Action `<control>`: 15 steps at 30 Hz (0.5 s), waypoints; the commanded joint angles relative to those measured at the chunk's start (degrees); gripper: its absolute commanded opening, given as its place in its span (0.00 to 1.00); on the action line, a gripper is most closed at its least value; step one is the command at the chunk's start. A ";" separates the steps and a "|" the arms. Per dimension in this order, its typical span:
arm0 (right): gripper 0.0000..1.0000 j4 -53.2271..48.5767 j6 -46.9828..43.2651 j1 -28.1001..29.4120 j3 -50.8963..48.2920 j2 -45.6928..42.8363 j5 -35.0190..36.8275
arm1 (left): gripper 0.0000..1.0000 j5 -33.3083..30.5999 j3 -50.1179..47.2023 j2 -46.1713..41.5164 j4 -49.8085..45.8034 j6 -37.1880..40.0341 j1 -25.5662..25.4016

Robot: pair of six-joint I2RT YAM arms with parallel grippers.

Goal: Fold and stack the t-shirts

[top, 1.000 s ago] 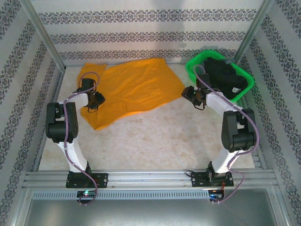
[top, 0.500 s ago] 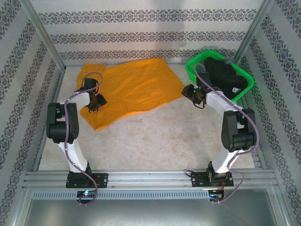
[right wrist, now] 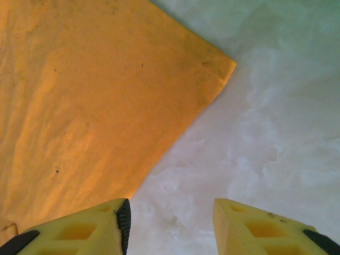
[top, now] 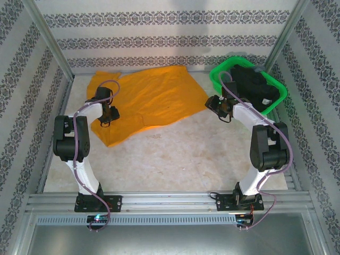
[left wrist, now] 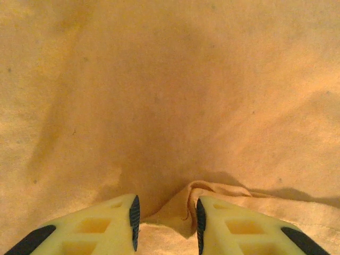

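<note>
In the top view, the left arm point(top: 71, 141) rises from the lower left and bends forward, setting the left gripper point(top: 109, 113) on the lower-left part of the orange t-shirt point(top: 154, 95), which lies spread on the table point(top: 175, 154) at upper centre. Its jaws stand narrow with a pucker of orange cloth between them; we cannot tell whether they pinch it. The right arm point(top: 268, 143) reaches to the shirt's right corner, where the right gripper point(right wrist: 170, 212) hangs with its jaws apart over bare table. Black t-shirts point(top: 255, 87) lie heaped in the green basket point(top: 219, 71) at upper right; we cannot count them.
</note>
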 commanded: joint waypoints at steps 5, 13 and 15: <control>0.46 -1.10 -0.55 -0.46 0.70 0.04 0.45 | 0.25 0.23 1.82 0.75 -0.91 2.27 -0.66; 0.46 -0.80 -0.23 -0.90 1.60 1.15 0.63 | 0.22 0.69 0.28 -0.39 -0.83 2.94 -0.83; 0.46 -0.73 -0.11 -0.92 1.84 1.28 0.63 | 0.18 0.93 0.32 -0.14 -0.68 3.04 -0.84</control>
